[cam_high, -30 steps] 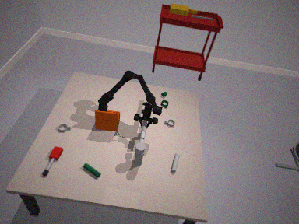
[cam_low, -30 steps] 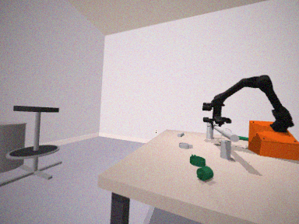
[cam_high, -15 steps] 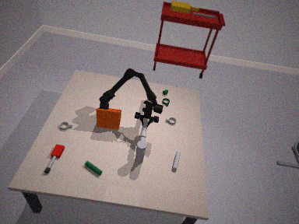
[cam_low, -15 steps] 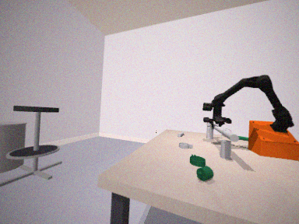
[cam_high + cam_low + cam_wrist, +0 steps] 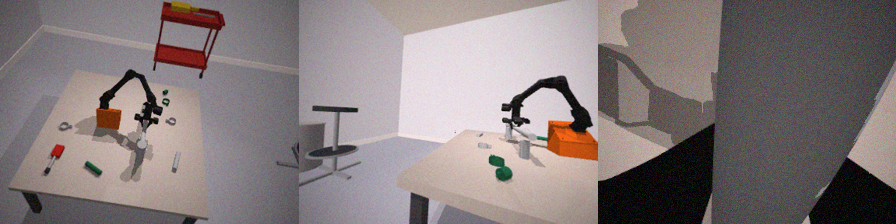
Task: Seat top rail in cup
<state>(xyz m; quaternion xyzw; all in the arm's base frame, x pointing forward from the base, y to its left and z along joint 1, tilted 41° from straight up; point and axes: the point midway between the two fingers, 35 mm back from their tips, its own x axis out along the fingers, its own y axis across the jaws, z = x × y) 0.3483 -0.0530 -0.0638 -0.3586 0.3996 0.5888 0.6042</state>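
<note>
The pale rail (image 5: 143, 133) (image 5: 525, 133) (image 5: 793, 100) is between the fingers of my gripper (image 5: 145, 124) (image 5: 513, 124), which is shut on it. In the wrist view it fills the middle as a thick grey tube between the black fingers. One post (image 5: 138, 157) (image 5: 508, 133) stands upright at the rail's front end, with a round pale top. A short grey post (image 5: 525, 150) stands nearer the exterior camera, below the rail's other end. The brace band, end cup and loop cap are too small or hidden to make out, so the rail's seating cannot be told.
An orange block (image 5: 108, 118) (image 5: 571, 144) stands under the arm's base. On the table (image 5: 117, 196) (image 5: 455, 183) lie a grey ring (image 5: 171, 121) (image 5: 483, 145), green rings (image 5: 166, 102) (image 5: 497, 160), a white bar (image 5: 176, 161), a green cylinder (image 5: 93, 168) and a red-headed tool (image 5: 58, 151).
</note>
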